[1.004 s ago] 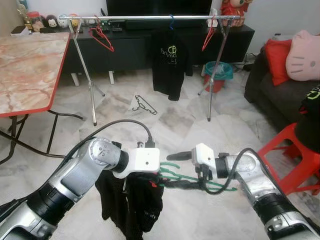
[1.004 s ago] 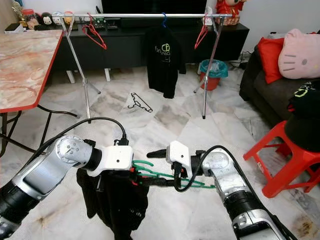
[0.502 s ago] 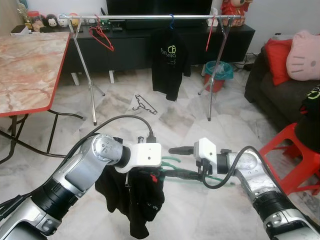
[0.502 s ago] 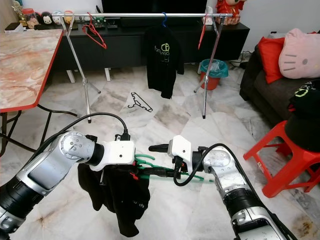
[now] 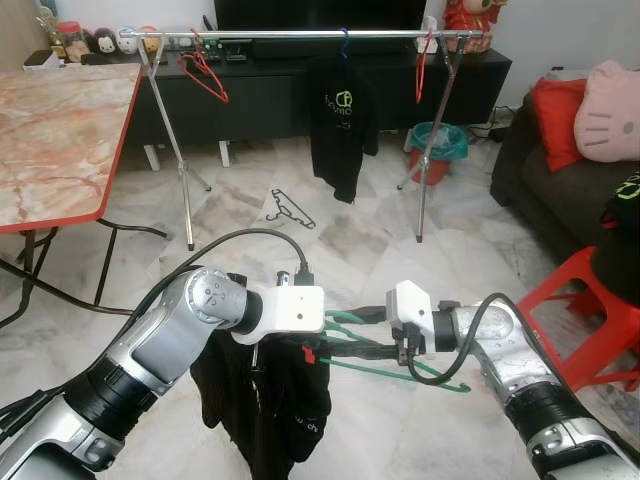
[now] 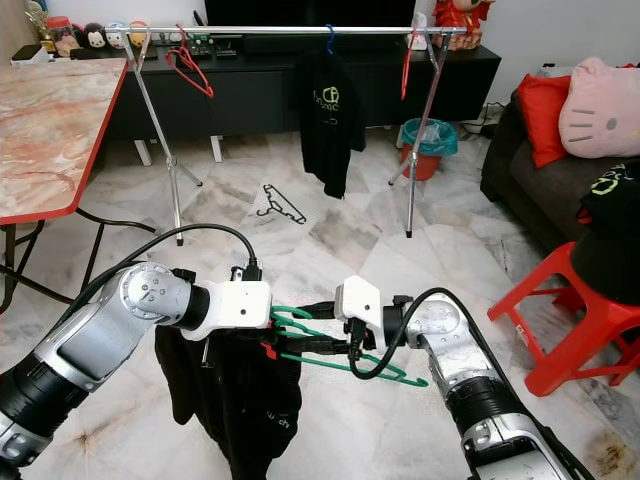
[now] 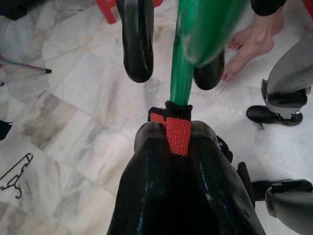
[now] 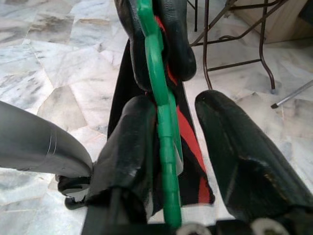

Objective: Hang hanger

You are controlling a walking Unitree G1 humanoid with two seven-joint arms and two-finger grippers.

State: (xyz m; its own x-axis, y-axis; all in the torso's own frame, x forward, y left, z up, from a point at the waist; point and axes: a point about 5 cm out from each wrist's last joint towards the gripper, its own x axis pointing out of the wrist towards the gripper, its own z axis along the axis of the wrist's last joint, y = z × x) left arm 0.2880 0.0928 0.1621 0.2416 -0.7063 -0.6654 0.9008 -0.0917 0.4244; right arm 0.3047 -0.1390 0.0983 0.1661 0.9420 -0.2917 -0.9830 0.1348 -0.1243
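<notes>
My left gripper (image 5: pixel 308 350) is shut on the red-lined collar (image 7: pixel 178 137) of a black shirt (image 5: pixel 270 400), which hangs limp below it. A green hanger (image 5: pixel 400 372) sticks out of the collar and slopes down to the right. My right gripper (image 5: pixel 340 335) faces the left one, open, with one finger on each side of the hanger's neck (image 8: pixel 156 88); one finger (image 8: pixel 129 142) touches it, the other stands apart. The clothes rail (image 5: pixel 300 34) stands far ahead across the floor.
On the rail hang a black shirt (image 5: pixel 342 115) and red hangers (image 5: pixel 205 75). A black hanger (image 5: pixel 288 208) lies on the floor. A marble table (image 5: pixel 60 130) is on the left; a red stool (image 5: pixel 590 300) and sofa (image 5: pixel 560 150) on the right. A person's foot (image 7: pixel 254 39) is nearby.
The green hanger's free end has dropped and now slopes down to the right. The black shirt hangs a little lower. Both grippers stay close together.
</notes>
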